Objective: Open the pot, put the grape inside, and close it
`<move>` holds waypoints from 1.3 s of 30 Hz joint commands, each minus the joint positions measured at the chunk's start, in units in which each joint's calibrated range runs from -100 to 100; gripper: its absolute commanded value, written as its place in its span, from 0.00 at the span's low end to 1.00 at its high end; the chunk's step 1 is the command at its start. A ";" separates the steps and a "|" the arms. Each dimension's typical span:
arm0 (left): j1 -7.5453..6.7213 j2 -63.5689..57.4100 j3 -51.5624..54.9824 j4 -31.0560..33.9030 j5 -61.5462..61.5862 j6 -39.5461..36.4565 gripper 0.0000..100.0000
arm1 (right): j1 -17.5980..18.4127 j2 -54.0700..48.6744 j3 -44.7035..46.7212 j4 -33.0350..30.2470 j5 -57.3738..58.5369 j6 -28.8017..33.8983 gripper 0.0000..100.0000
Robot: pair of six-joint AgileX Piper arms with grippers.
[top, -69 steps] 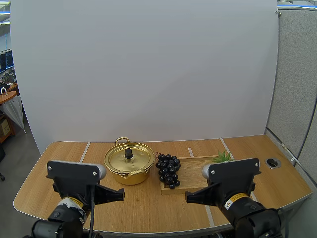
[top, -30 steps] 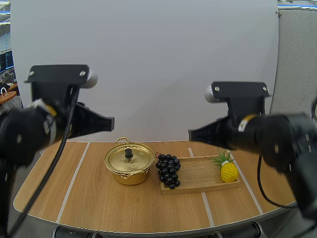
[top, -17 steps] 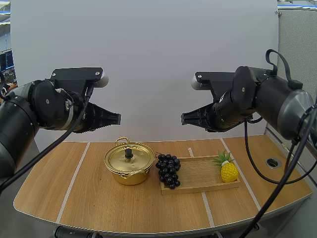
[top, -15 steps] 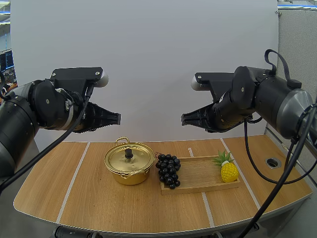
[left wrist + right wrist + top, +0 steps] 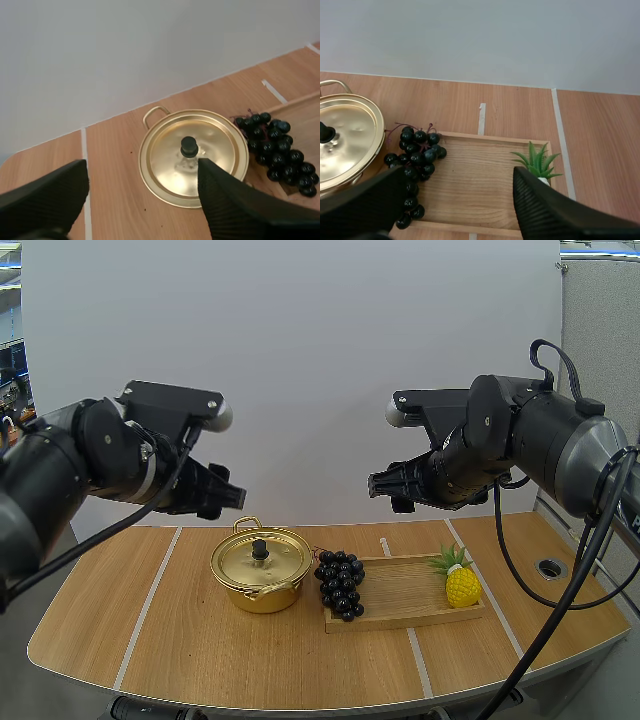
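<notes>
Wooden counter (image 5: 150,640) under everything. High above it, 2 black arms: left end effector (image 5: 226,502) over the pot's left side, fingers spread wide, ribbed faces turned to each other, pinching nothing; right end effector (image 5: 386,494) above the tray, likewise spread and empty.

Shallow wooden tray (image 5: 405,590) toward the counter's right edge, mostly bare. Gold pot (image 5: 262,602) left of it, about midway between near and far edges, shut under its lid (image 5: 280,562); no step of the task done yet, by that. Bunch of dark grapes (image 5: 340,583) draped over the tray's left end, just beside the pot; touching the rim or not, impossible to say. Small yellow pineapple (image 5: 461,587) at the tray's right end. Smallest, the black knob (image 5: 259,549) upright at the lid's centre.

Handling, as a guess: lid probably thin, stiff, light metal, slick on its dome, so best pinched by the knob and lifted straight up. Grapes likely light but lumpy and loose, apt to sag or roll; better gripped across the thick middle of the cluster than by the thin stem at its far end.

Hidden or unclear: pot's inside, covered by the lid; underside of the bunch; pineapple's body behind the near finger in the right wrist view, leaves alone poking out; 1 looped handle plain on the pot's far side, its near twin hard to make out.
</notes>
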 commanded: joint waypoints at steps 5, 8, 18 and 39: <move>-0.14 12.70 -2.12 -11.40 -0.62 15.98 1.00 | -0.05 -0.17 -0.66 0.00 -1.68 -0.27 1.00; -0.14 18.95 -5.11 -11.43 -0.24 16.49 1.00 | -0.05 -0.17 -0.66 0.00 -1.68 -0.27 1.00; -0.21 37.51 -17.84 -11.29 6.63 17.28 1.00 | -0.05 -0.17 -0.66 0.00 -1.68 -0.27 1.00; -2.41 52.83 -22.23 -8.96 2.78 17.07 1.00 | -0.05 -0.17 -0.66 0.00 -3.01 -0.27 1.00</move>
